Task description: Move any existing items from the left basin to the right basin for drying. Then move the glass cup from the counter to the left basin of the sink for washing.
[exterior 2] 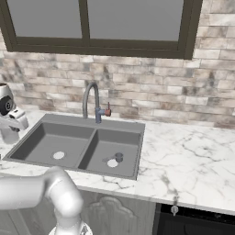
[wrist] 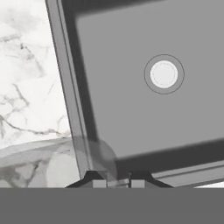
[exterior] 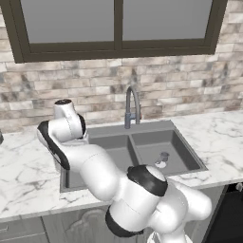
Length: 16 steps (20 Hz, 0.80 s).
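Note:
In the hand view the glass cup (wrist: 61,162), a wide see-through tumbler, hangs close under the camera, overlapping the counter (wrist: 26,87) and the sink's left rim. My gripper (wrist: 118,182) has its fingers close together on the cup's wall. Ahead lies the left basin (wrist: 144,118) with its round pale drain (wrist: 164,74). From the right base view my hand (exterior 2: 11,121) is at the sink's left edge. The tiny narrow glass (exterior: 163,156) (exterior 2: 119,157) stands upright in the right basin (exterior 2: 114,151), next to its drain.
A curved steel tap (exterior: 133,107) rises behind the sink's divider. My own arm (exterior: 95,166) crosses in front of the left basin. White marble counter (exterior 2: 183,160) stretches to the right of the sink. A brick wall and a window stand behind.

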Motion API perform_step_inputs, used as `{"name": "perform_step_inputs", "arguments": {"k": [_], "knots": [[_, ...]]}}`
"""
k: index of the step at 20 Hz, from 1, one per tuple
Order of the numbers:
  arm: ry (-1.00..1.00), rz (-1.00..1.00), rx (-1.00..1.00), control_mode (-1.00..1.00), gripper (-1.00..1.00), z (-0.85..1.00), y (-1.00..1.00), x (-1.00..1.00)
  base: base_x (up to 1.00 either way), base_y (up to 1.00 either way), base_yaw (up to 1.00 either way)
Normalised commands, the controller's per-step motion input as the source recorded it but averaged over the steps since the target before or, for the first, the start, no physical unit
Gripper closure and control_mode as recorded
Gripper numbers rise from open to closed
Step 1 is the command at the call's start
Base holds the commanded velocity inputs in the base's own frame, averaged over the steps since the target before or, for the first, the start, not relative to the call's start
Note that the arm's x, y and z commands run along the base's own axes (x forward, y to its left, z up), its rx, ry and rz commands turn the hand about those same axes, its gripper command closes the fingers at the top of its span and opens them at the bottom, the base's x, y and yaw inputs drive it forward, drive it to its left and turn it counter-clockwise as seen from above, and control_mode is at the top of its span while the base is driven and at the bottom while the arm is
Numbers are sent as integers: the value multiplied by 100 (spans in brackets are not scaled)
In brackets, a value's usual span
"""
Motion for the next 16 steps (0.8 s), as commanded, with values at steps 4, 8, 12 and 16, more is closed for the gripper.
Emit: {"name": "perform_step_inputs", "arguments": {"k": [4,8,12,16], "knots": [[-1,-8,0,-100,100,0,-70,-2,0,0,0],[-2,-7,0,-100,100,0,-59,-2,0,0,0],[-3,-6,0,-100,100,-10,-53,-2,0,0,0],[-2,-7,0,-100,100,-11,-52,0,0,0,0]]}}
